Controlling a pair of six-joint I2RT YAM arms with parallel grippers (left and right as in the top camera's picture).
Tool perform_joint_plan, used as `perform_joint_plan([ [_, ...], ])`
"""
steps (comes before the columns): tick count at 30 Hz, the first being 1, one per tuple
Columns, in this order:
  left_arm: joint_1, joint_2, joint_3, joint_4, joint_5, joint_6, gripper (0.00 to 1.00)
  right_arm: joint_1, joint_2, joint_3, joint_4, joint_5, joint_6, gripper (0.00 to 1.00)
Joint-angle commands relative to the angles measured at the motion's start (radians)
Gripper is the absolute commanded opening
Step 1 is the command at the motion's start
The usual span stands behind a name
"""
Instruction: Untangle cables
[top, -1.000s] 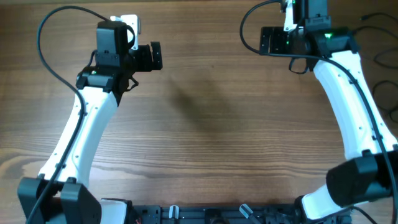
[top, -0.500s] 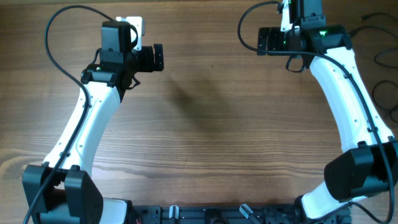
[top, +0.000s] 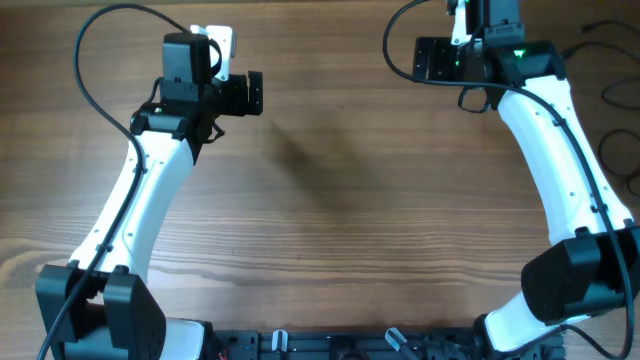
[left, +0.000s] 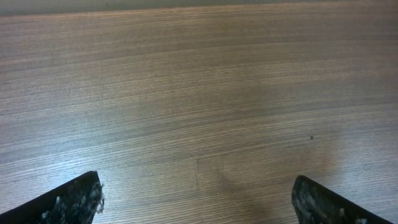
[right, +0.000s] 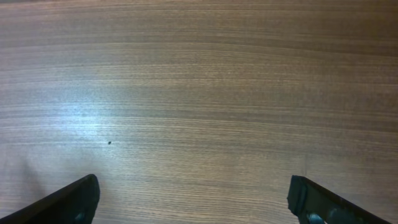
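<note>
Thin black cables lie in loops at the far right edge of the table, past the right arm; their plug ends cannot be made out. My left gripper hangs over the upper left of the table, pointing right, far from them. It is open, with only bare wood between its fingers. At the upper right, my right gripper points left, away from the cables. It too stands open, fingertips wide apart and holding nothing.
The wooden table spans the whole view. Thick black wires arch off both arms. A dark rail with fittings runs along the near edge between the arm bases.
The left arm has swung slightly right at its elbow and base. The right gripper has crept a little toward the far edge. Both stay open.
</note>
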Motion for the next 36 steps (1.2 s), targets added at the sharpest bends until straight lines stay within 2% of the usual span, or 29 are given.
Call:
perform_joint_plan([
  [1,0.002,0.005,0.008,0.014,0.003,0.008,1.0,0.006,0.018,0.022,0.015,-0.021,0.008,1.0],
  [20,0.002,0.005,0.008,0.026,-0.011,0.008,1.0,0.006,0.018,0.022,-0.005,-0.021,0.034,1.0],
  [25,0.002,0.005,0.008,0.041,-0.11,-0.034,1.0,0.006,0.018,0.022,0.001,-0.021,0.038,1.0],
  [36,0.002,0.005,0.008,0.047,-0.113,-0.033,1.0,0.006,0.018,0.022,-0.001,-0.021,0.037,1.0],
])
